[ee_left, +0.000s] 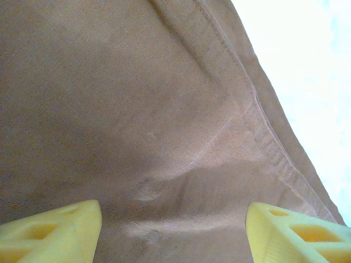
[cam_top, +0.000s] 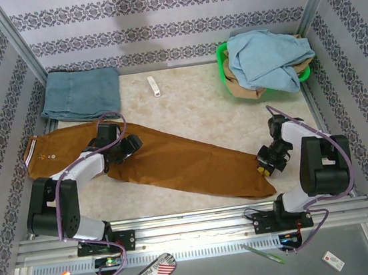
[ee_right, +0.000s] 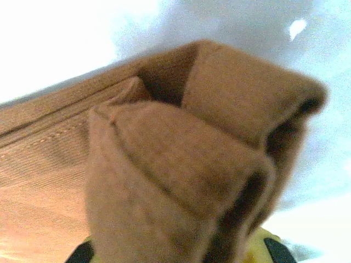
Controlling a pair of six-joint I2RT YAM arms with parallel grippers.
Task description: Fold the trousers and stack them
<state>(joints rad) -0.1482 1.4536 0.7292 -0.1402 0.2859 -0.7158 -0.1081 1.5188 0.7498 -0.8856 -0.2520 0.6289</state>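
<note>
The trousers [cam_top: 187, 160] lie stretched across the table [cam_top: 198, 89], running from the left claw [cam_top: 130, 145] to the right claw [cam_top: 266, 165]. The left claw's yellow fingers [ee_left: 55, 227] stand spread, with brown cloth directly beneath them. The right claw is pressed together, pinching the bunched cuff [ee_right: 181, 164] between its fingers.

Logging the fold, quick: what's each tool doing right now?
Left tool: open, over the trousers, holding nothing.
Right tool: closed on the trousers' leg end.
</note>
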